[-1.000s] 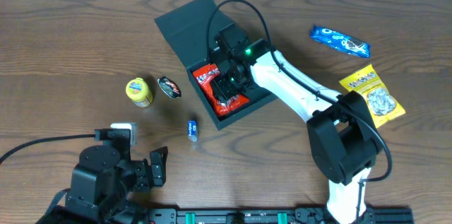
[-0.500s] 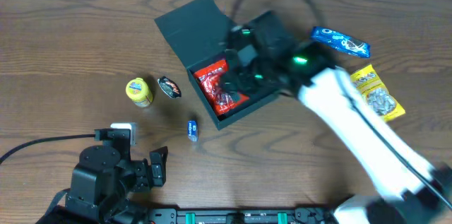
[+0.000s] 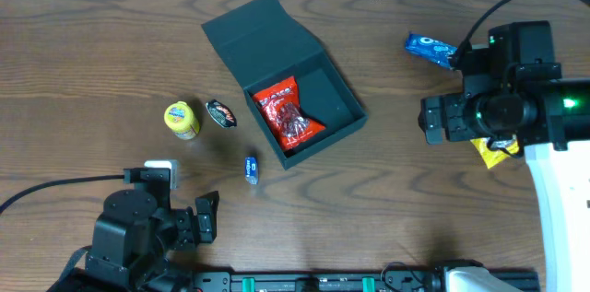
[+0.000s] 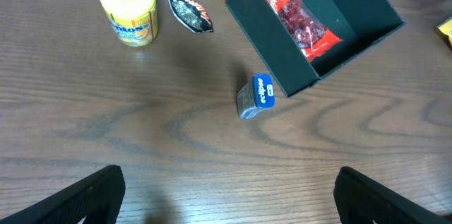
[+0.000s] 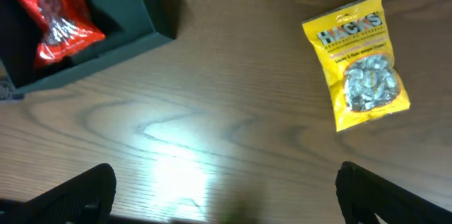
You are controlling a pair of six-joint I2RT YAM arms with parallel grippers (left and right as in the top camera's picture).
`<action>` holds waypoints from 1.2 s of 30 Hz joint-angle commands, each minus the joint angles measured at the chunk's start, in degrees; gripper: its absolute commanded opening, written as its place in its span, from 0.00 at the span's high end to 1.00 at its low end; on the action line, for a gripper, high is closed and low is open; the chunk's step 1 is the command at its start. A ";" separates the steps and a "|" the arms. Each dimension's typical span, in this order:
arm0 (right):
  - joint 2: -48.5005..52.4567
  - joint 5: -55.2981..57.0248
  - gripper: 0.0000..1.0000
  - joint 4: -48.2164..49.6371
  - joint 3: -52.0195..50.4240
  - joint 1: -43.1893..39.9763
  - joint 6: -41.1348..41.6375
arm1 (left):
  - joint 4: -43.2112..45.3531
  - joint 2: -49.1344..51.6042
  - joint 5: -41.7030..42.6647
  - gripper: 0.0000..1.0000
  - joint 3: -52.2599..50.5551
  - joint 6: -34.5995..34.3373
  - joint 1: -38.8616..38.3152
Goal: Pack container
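Note:
The dark teal container [image 3: 343,108] stands open at the table's middle, its flap lid [image 3: 258,39] laid back to the upper left. A red snack packet [image 3: 290,117] lies inside it. My right gripper [image 3: 435,119] is open and empty, raised above the table to the right of the container, apart from it. In the right wrist view its fingers [image 5: 226,196] frame bare wood, with the container [image 5: 152,12] at the upper left and a yellow Hacks packet [image 5: 357,61] at the upper right. My left gripper [image 3: 207,216] is open and empty at the front left, as its wrist view [image 4: 229,196] shows.
A blue snack packet [image 3: 431,48] lies at the back right. A yellow Mentos tub [image 3: 182,119], a small dark packet [image 3: 220,113] and a blue Eclipse gum pack [image 3: 251,169] sit left of the container. The Hacks packet [image 3: 493,149] is mostly hidden under my right arm.
My right gripper has come out of the container and swung up and to the right, leaving the red packet inside. The left arm has not moved.

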 commanded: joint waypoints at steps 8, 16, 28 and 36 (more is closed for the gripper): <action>6.75 6.19 0.01 7.13 0.42 -10.95 -24.41 | -0.04 0.09 -0.35 0.05 0.35 -0.22 0.37; 17.31 -4.24 0.01 10.03 0.42 -24.85 -29.14 | 0.00 0.09 -0.39 0.05 0.35 -0.22 0.37; 36.94 -5.46 0.01 13.86 0.42 -28.35 -34.88 | 0.02 0.09 -0.48 0.05 0.35 -0.22 0.37; 41.38 -2.25 0.01 15.34 0.39 -29.29 -35.01 | 0.04 0.09 -0.63 0.05 0.35 -0.24 0.37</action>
